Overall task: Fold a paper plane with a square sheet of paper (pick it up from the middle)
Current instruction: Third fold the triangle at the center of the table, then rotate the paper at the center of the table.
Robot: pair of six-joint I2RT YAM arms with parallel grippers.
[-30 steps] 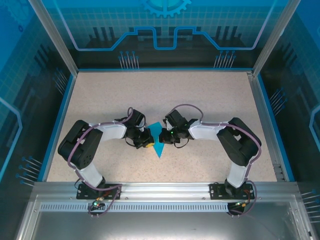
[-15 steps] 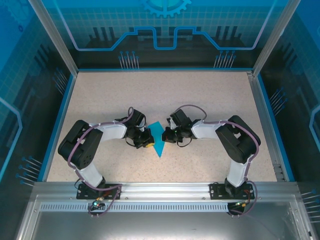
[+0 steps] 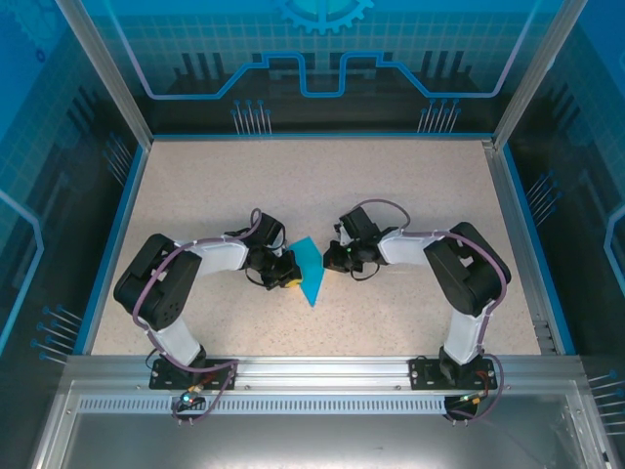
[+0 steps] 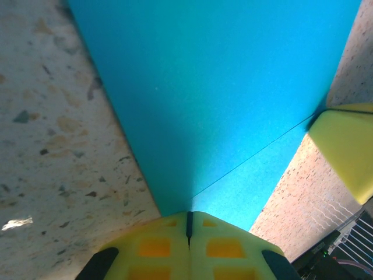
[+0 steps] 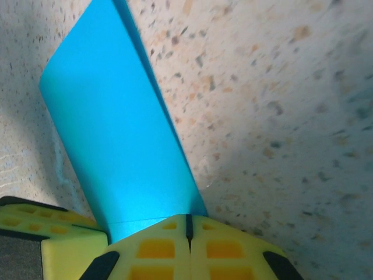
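The teal-blue sheet of paper (image 3: 311, 273) lies folded on the speckled table, a narrow shape with its point toward the near edge. My left gripper (image 3: 290, 273) is shut, and its yellow tips rest on the paper's left edge. My right gripper (image 3: 328, 261) is shut too, with its tips at the paper's right edge. In the left wrist view the paper (image 4: 221, 87) spreads out from under my shut left gripper (image 4: 189, 224), with a crease line across it. The right wrist view shows a strip of paper (image 5: 116, 134) running away from my shut right gripper (image 5: 188, 227).
Both arms bend inward and meet at the middle of the table (image 3: 410, 195). A blue rim (image 3: 117, 234) and metal posts fence the table, with glass panels behind. A metal rail (image 3: 322, 369) runs along the near edge by the arm bases.
My right gripper has slid right and slightly away, off the paper's middle, and more of the paper's upper part now shows. The left gripper has stayed in place.
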